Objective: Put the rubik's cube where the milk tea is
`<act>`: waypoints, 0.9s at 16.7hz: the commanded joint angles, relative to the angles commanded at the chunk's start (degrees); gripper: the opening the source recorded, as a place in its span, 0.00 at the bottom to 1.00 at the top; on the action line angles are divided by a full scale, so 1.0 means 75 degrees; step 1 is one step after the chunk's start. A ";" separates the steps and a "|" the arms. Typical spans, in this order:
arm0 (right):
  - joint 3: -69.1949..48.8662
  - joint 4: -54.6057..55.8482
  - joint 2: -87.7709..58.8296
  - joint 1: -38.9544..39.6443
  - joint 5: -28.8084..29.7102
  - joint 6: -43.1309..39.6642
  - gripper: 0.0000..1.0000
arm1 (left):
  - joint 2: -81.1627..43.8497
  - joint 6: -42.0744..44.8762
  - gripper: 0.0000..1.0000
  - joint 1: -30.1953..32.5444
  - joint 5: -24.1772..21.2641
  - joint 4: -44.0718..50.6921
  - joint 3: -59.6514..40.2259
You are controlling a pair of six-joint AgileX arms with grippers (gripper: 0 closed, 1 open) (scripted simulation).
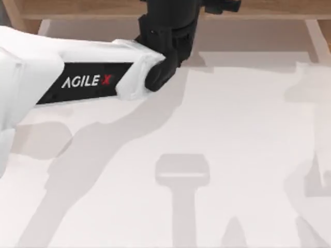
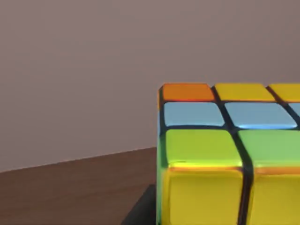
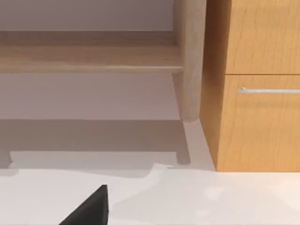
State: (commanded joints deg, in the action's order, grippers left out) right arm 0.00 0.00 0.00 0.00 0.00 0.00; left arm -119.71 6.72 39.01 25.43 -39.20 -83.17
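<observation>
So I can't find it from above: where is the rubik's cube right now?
The rubik's cube sits close before the left wrist camera, on a dark brown wooden surface with a plain wall behind.

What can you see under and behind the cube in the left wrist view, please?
Under the cube lies a brown wooden surface; behind it, a plain wall. Its base is out of frame.

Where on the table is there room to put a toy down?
The white table is bare across its middle and the top view's right side, with just shadows there. It is crowded at the far left, where the left arm reaches toward the wooden shelf, close by the rubik's cube.
</observation>
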 joint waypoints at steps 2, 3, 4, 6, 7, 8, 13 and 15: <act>0.0000 0.0000 0.0000 0.0000 0.0000 0.0000 1.00 | 0.0590 0.0345 0.00 0.0327 -0.0106 0.0660 -0.0106; 0.0000 0.0000 0.0000 0.0000 0.0000 0.0000 1.00 | 0.0897 0.0525 0.00 0.0429 -0.0159 0.1021 -0.0189; 0.0000 0.0000 0.0000 0.0000 0.0000 0.0000 1.00 | 0.1207 0.0708 0.00 0.0443 -0.0208 0.1408 -0.0311; 0.0000 0.0000 0.0000 0.0000 0.0000 0.0000 1.00 | 0.1806 0.1074 0.00 0.0252 -0.0299 0.2233 -0.0638; 0.0000 0.0000 0.0000 0.0000 0.0000 0.0000 1.00 | 0.2083 0.1254 0.00 0.0039 -0.0342 0.2672 -0.0846; 0.0000 0.0000 0.0000 0.0000 0.0000 0.0000 1.00 | 0.2340 0.1428 0.00 -0.0237 -0.0387 0.3127 -0.1075; 0.0000 0.0000 0.0000 0.0000 0.0000 0.0000 1.00 | 0.3265 0.2198 0.00 -0.2265 -0.0669 0.5602 -0.2424; 0.0000 0.0000 0.0000 0.0000 0.0000 0.0000 1.00 | 0.3377 0.2436 0.00 -0.3259 -0.0831 0.6673 -0.2973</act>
State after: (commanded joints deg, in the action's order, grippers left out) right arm 0.00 0.00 0.00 0.00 0.00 0.00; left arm -94.38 24.99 14.57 19.19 10.85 -105.47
